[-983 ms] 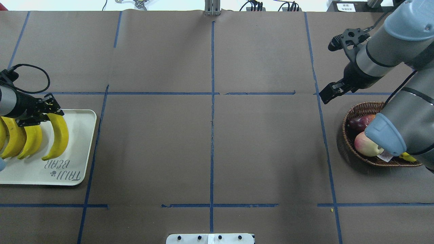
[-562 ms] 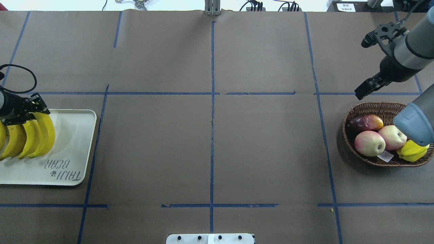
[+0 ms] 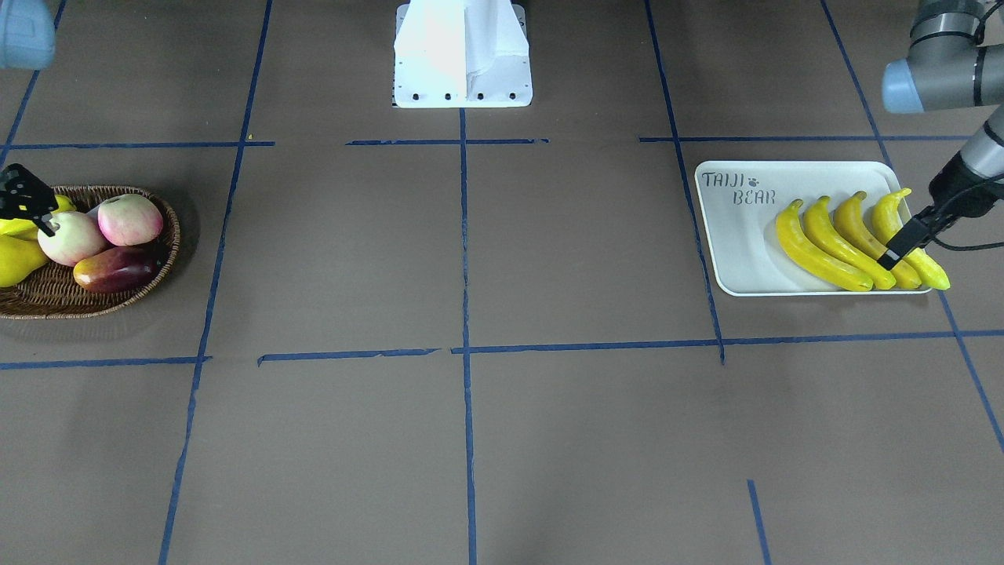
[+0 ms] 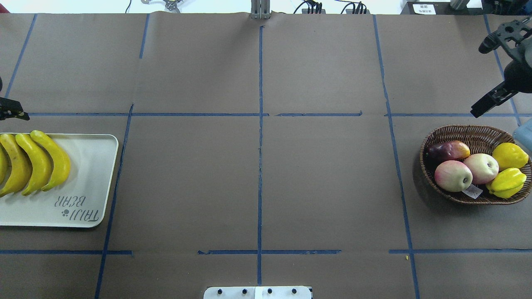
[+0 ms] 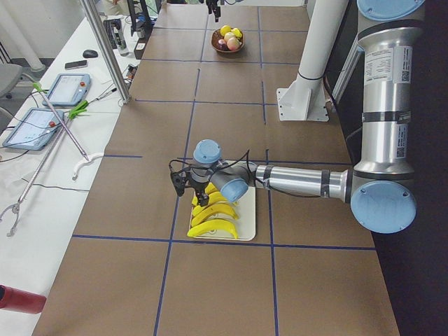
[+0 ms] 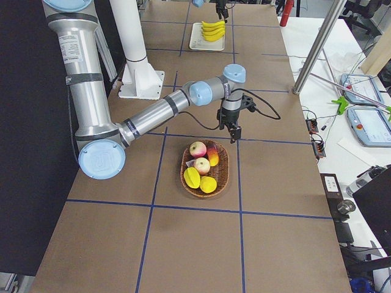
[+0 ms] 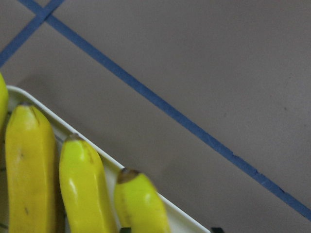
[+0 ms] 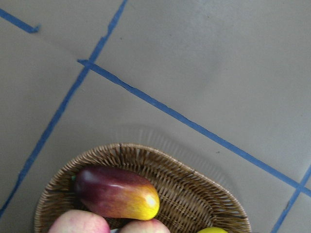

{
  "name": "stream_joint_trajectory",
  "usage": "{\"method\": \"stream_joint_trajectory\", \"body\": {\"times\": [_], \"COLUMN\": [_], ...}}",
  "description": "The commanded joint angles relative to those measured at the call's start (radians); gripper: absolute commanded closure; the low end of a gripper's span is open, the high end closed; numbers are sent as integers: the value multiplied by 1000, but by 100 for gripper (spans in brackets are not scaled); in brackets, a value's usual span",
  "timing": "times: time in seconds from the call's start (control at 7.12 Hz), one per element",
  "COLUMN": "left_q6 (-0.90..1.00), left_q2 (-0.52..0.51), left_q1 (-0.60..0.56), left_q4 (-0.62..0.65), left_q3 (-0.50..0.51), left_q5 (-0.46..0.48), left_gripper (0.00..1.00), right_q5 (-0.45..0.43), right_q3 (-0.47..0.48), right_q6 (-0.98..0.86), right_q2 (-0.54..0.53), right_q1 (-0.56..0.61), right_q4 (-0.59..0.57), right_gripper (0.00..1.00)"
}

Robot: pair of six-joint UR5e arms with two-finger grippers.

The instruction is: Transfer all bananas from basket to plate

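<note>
Four bananas (image 3: 820, 257) lie side by side on the plate (image 3: 733, 251), at the end away from its "TAIJI BEAR" print. They are long, curved and glossy yellow, one a darker orange-yellow. The basket (image 4: 428, 174) holds two pink apples (image 4: 453, 175), a purple-red mango (image 4: 449, 150), a lemon (image 4: 510, 155) and a ridged yellow fruit (image 4: 506, 182). The left gripper (image 3: 894, 253) hovers over the bananas, jaws spread and empty. The right gripper (image 4: 478, 111) hangs just beyond the basket; its jaws are spread.

Open tabletop (image 4: 324, 182) between plate (image 4: 91, 174) and basket (image 4: 457, 129), bananas (image 4: 39, 166) covering plate's outer half
</note>
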Motion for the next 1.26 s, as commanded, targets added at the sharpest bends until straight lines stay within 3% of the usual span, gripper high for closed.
{"method": "stream_joint_trajectory", "body": {"times": [0.0, 0.28, 0.7, 0.84, 1.12], "left_q6": [329, 631, 1152, 1254, 1263], "left_q2": [26, 63, 59, 57, 56], "left_q1": [-102, -157, -295, -312, -344], "left_q4": [19, 74, 441, 573, 784], "left_q3": [-16, -16, -83, -129, -177], "left_q5": [-98, -101, -96, -93, -98], "left_gripper": [0, 0, 0, 0, 0], "right_q5": [45, 47, 67, 70, 85], "right_q3": [-45, -62, -146, -163, -214], "right_q6": [-216, -302, -368, -367, -317], "right_q2": [-74, -147, -183, -198, -209], "right_q1": [147, 294, 352, 352, 353], "right_q4": [1, 6, 10, 12, 12], "right_gripper": [1, 1, 1, 1, 1]}}
